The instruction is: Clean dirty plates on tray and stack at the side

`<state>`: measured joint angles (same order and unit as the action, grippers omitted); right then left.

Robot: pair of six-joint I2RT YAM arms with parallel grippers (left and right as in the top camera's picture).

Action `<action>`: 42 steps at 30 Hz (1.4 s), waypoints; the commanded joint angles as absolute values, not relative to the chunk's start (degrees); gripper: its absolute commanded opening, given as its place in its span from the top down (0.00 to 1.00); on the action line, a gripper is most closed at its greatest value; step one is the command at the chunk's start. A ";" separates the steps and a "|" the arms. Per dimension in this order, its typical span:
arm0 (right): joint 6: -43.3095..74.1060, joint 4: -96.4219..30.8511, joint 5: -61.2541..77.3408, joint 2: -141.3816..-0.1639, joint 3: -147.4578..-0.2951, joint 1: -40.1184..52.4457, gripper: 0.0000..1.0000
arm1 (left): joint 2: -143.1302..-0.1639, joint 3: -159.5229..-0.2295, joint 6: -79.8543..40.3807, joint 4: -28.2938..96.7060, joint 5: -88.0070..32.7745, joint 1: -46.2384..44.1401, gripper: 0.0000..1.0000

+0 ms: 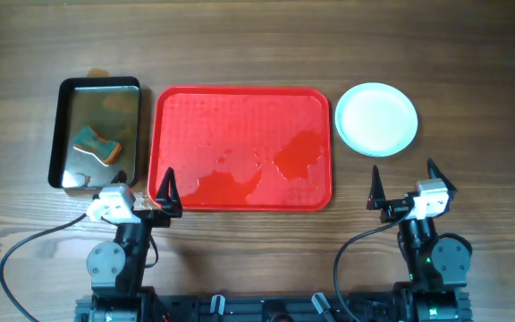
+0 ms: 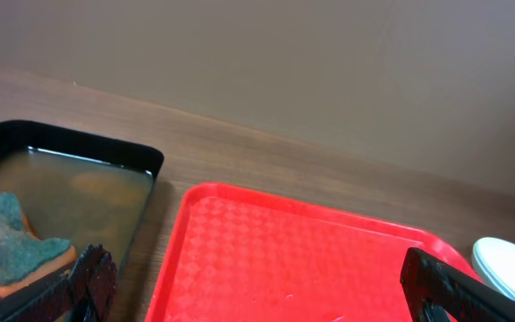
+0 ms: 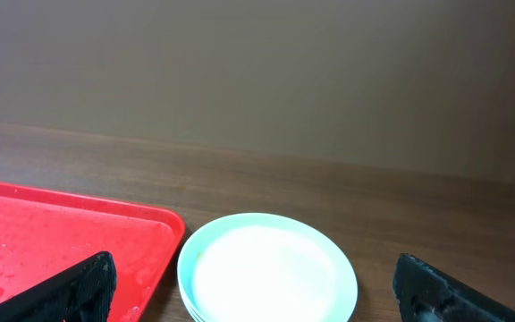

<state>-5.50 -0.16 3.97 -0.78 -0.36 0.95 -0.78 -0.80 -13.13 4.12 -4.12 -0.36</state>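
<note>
Plates (image 1: pixel 376 119): a round, pale white stack on the bare worktop (image 1: pixel 472 54), just beside the tray's right short edge and level with its far half, not touching it. The right wrist view (image 3: pixel 268 273) shows more than one rim layered at the near-left edge, and the left wrist view catches the same layered edge at its right border (image 2: pixel 512 268). How many are in the stack cannot be told.
Tray (image 1: pixel 242 148): red and rectangular with rounded corners, lying in the middle of the worktop with its long side left to right. Darker glossy wet patches spread over its near half and right part.
Pan (image 1: pixel 99 81): dark and shiny, just left of the tray with a narrow strip of wood between them. Cloudy liquid fills it in the left wrist view (image 2: pixel 79 141).
Sponge (image 1: pixel 97 143): blue-green on top and orange beneath, lying in the pan toward its near half (image 2: pixel 12 237).
Left pincer (image 1: pixel 141 183): spread wide and gripping nothing, at the tray's near-left corner. One finger hangs over the pan side and the other over the tray (image 2: pixel 257 286).
Right pincer (image 1: pixel 406 179): spread wide and gripping nothing, nearer than the plates and apart from them, with the stack framed between its fingers (image 3: pixel 257 286).
</note>
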 commanded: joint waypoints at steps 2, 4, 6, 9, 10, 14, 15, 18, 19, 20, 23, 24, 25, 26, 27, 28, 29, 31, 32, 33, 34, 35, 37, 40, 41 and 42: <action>-6.02 0.01 3.01 -0.21 -0.32 0.71 0.00 | -0.16 -0.32 -9.45 4.38 -3.09 -0.10 0.00; -6.00 0.01 3.01 -0.21 -0.30 0.71 0.00 | -0.16 -0.32 -9.37 4.38 -2.96 -0.10 0.00; -6.02 0.01 3.01 -0.21 -0.32 0.71 0.00 | -0.16 -0.32 -9.39 4.36 -2.94 -0.10 0.00; -6.02 0.01 3.01 -0.21 -0.32 0.71 0.00 | -0.16 -0.32 -9.34 4.34 -3.07 -0.10 0.00; -6.00 0.01 3.01 -0.21 -0.32 0.71 0.00 | -0.16 -0.32 -8.32 4.34 -2.94 -0.10 0.00; -6.02 0.01 3.01 -0.21 -0.32 0.71 0.00 | -0.16 -0.32 -0.43 4.34 -3.40 -0.10 0.00; -6.04 0.01 3.01 -0.21 -0.32 0.71 0.00 | -0.16 -0.32 1.32 4.34 -3.42 -0.10 0.00; -6.02 0.01 3.01 -0.21 -0.32 0.71 0.00 | -0.16 -0.32 4.29 4.36 -3.33 -0.10 0.00; -6.02 0.01 3.01 -0.21 -0.30 0.71 0.00 | -0.16 -0.32 4.27 4.36 -3.33 -0.10 0.00; -6.02 0.01 3.01 -0.21 -0.30 0.71 0.00 | -0.16 -0.32 4.08 4.38 -3.33 -0.10 0.00; -6.04 0.01 3.01 -0.21 -0.30 0.71 0.00 | -0.16 -0.32 3.01 4.32 -3.31 -0.10 0.00; -6.02 0.01 3.01 -0.21 -0.32 0.71 0.00 | -0.16 -0.32 3.01 4.29 -3.33 -0.10 0.00; -6.02 0.01 3.01 -0.21 -0.32 0.71 0.00 | -0.16 -0.32 3.01 4.27 -3.33 -0.10 0.00; -6.02 0.01 3.01 -0.21 -0.32 0.71 0.00 | -0.16 -0.32 2.98 4.27 -3.33 -0.10 0.00; -6.04 0.01 3.01 -0.21 -0.32 0.71 0.00 | -0.16 -0.32 3.01 4.25 -3.33 -0.10 0.00; -6.02 0.01 3.01 -0.21 -0.32 0.71 0.00 | -0.16 -0.32 3.01 4.25 -3.36 -0.10 0.00; -6.04 0.01 3.01 -0.21 -0.32 0.71 0.00 | -0.16 -0.32 2.98 4.25 -3.33 -0.10 0.00; -6.04 0.01 3.01 -0.21 -0.30 0.71 0.00 | -0.16 -0.32 3.01 4.25 -3.33 -0.10 0.00; -6.02 0.01 3.01 -0.21 -0.30 0.71 0.00 | -0.16 -0.32 3.01 4.25 -3.36 -0.10 0.00; -6.02 0.01 3.01 -0.21 -0.32 0.71 0.00 | -0.16 -0.32 3.01 4.25 -3.33 -0.10 0.00; -6.02 0.01 3.01 -0.21 -0.30 0.71 0.00 | -0.16 -0.32 3.01 4.25 -3.33 -0.10 0.00; -6.02 0.01 3.01 -0.21 -0.30 0.71 0.00 | -0.16 -0.32 3.01 4.25 -3.33 -0.10 0.00; -6.02 0.01 3.01 -0.21 -0.32 0.71 0.00 | -0.16 -0.32 3.01 4.25 -3.33 -0.10 0.00; -6.02 0.01 3.01 -0.21 -0.30 0.71 0.00 | -0.16 -0.32 3.01 4.25 -3.33 -0.10 0.00; -6.00 0.01 3.01 -0.21 -0.32 0.71 0.00 | -0.16 -0.32 3.01 4.25 -3.33 -0.10 0.00; -6.02 0.01 3.01 -0.21 -0.32 0.71 0.00 | -0.16 -0.32 3.01 4.25 -3.33 -0.10 0.00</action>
